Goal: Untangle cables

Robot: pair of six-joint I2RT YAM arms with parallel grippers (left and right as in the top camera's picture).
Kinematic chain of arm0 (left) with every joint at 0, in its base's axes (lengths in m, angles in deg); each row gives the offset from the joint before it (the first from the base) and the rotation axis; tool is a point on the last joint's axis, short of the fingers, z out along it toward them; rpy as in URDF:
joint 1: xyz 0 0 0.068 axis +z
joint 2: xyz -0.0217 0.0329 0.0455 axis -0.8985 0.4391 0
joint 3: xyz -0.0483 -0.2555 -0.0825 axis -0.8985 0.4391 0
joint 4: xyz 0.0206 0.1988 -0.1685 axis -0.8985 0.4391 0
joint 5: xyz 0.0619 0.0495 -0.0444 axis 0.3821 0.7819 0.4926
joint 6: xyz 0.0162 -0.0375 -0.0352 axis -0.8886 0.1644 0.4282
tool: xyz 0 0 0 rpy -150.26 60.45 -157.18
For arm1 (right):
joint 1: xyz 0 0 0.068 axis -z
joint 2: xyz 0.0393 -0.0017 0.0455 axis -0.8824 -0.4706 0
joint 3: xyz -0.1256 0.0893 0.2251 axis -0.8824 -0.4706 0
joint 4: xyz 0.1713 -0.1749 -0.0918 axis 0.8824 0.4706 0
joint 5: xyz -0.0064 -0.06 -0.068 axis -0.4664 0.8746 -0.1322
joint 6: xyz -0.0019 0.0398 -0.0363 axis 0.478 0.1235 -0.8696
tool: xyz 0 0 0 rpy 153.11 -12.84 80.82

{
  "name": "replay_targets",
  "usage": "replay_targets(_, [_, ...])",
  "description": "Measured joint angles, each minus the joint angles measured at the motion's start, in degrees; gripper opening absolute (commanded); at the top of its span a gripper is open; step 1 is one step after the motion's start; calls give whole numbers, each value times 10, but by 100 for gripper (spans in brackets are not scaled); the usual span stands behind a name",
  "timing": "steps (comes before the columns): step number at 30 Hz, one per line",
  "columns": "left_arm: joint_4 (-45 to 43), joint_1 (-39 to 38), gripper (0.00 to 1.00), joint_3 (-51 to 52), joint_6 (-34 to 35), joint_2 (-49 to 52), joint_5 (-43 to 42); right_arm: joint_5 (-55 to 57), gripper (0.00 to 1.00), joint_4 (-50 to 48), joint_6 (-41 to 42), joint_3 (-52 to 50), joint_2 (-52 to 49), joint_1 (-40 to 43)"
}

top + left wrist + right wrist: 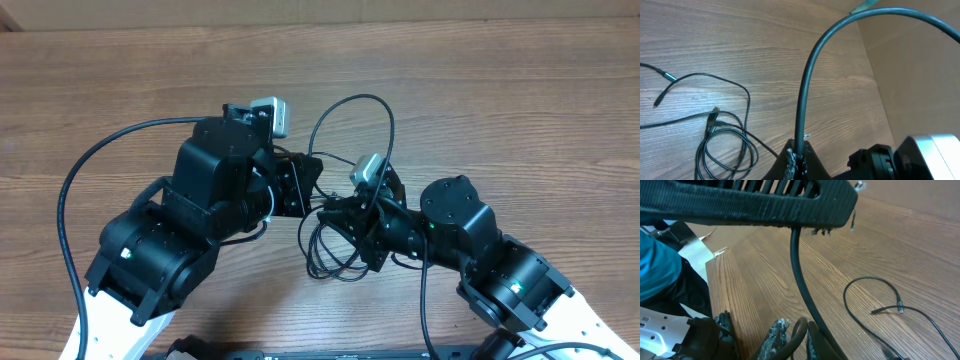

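The cables are thin black wires on the wooden table. In the overhead view one strand rises in a tall loop (386,110) and the others lie coiled (330,262) between the arms. My left gripper (305,190) (799,156) is shut on a cable (807,85) that arcs up and to the right. A flat coil (725,150) and loose plug ends (670,76) lie to its left. My right gripper (328,212) (797,336) has a bend of cable (801,326) pinched between its barely parted fingers. A stretched strand (799,275) runs up to the left gripper's ribbed finger (765,205).
The left arm's thick black cable (65,200) sweeps round the table's left side. A cardboard wall (910,75) stands past the table edge. A loose strand with a plug (900,307) lies right of the right gripper; teal cloth (655,265) and white paper lie beyond the table's edge.
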Motion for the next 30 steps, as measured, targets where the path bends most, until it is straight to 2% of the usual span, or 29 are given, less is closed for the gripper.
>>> replay_targets(5, [24, 0, 4, 0, -18, 0, 14, 4, 4, 1, 0, 0, 0, 0])
replay_targets(13, [55, 0, 4, 0, -31, 0, 55, 7, 8, 24, -3, 0, 3, -2])
replay_targets(18, [41, 0, 4, 0, -47, 0, 24, 8, 12, 49, -20, 0, 3, -2])
replay_targets(30, [35, 0, 4, 0, -57, 0, -61, -10, 19, 3, -30, 0, 3, -2])
